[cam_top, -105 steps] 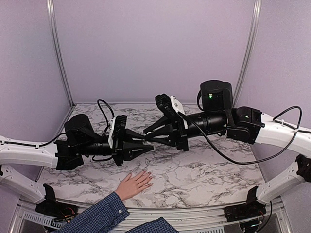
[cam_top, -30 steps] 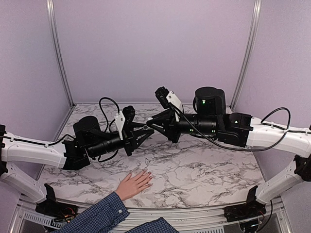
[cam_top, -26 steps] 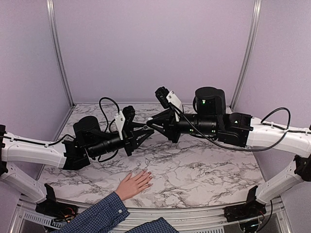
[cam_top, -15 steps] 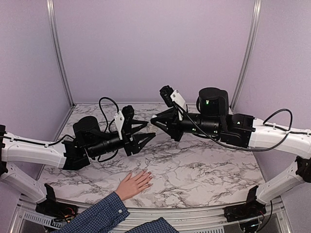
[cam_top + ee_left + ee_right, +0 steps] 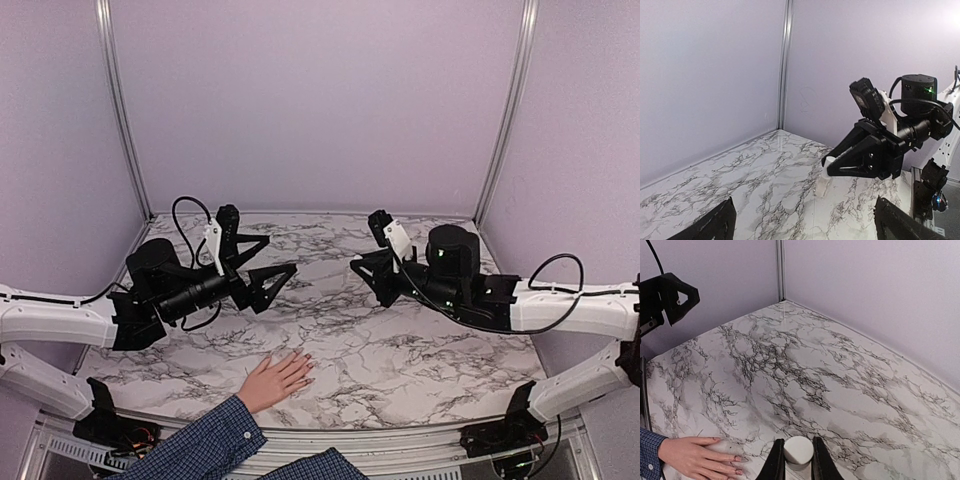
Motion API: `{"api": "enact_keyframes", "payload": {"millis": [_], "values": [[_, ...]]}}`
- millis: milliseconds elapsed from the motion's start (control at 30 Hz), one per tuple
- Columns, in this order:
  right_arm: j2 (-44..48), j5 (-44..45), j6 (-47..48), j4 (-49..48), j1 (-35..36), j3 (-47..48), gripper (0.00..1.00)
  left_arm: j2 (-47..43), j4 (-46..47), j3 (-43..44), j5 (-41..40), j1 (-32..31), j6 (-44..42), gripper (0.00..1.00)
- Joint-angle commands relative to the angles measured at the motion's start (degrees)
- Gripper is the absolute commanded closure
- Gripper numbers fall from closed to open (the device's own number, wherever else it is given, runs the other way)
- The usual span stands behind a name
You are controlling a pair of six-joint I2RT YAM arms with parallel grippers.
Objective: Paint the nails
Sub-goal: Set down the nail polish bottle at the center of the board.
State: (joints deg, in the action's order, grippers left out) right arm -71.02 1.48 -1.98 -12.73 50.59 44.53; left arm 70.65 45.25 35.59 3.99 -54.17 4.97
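Change: a second ago the two grippers met tip to tip over mid-table. Now they are well apart, each drawn back toward its own side.
Meaning: the exchange between them looks finished. Painting itself has not begun, since nothing is near the nails.
Left arm: stretched out well above the table, pointing inward. The left gripper (image 5: 281, 253) is spread wide and carries nothing.
Right arm: reaches in from the right, forearm well above the table. The right gripper (image 5: 355, 266) has its fingers narrow, pinching a small white piece (image 5: 798, 450) with a round top — cap or brush handle, cannot tell.
Nails: the nails (image 5: 738, 460) are on the person's hand (image 5: 275, 379), palm down on the table (image 5: 420, 350) at the near edge, with a plaid sleeve (image 5: 200, 445) behind it.
Next: the right gripper likely has to descend toward the fingertips — slowly, as the targets are tiny.
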Motion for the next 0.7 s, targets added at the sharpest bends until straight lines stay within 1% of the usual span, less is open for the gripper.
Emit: {"api": "enact_keyframes", "payload": {"millis": [0, 100, 233, 467, 667], "values": [[-0.78, 3.70, -0.96, -9.55, -1.02, -3.13, 1.00, -2.22, 1.66, -1.88, -3.57, 2.05, 4.39, 0.01], [-2.32, 3.51, -1.64, -14.08, -1.92, -6.65, 1.00, -3.29, 1.68, -3.30, -6.81, 3.11, 5.53, 0.01], [-5.38, 3.05, -2.47, -19.64, -2.99, -10.71, 1.00, -4.68, 1.60, -4.81, -9.05, 4.00, 6.57, 0.01], [-11.31, 3.62, -2.54, -30.64, -3.81, -16.35, 1.00, -5.58, 1.59, -5.80, -10.54, 4.73, 6.89, 0.01], [-16.74, 3.49, -2.49, -37.64, -4.36, -18.14, 1.00, -5.19, 1.59, -5.64, -11.03, 5.03, 7.23, 0.01]]}}
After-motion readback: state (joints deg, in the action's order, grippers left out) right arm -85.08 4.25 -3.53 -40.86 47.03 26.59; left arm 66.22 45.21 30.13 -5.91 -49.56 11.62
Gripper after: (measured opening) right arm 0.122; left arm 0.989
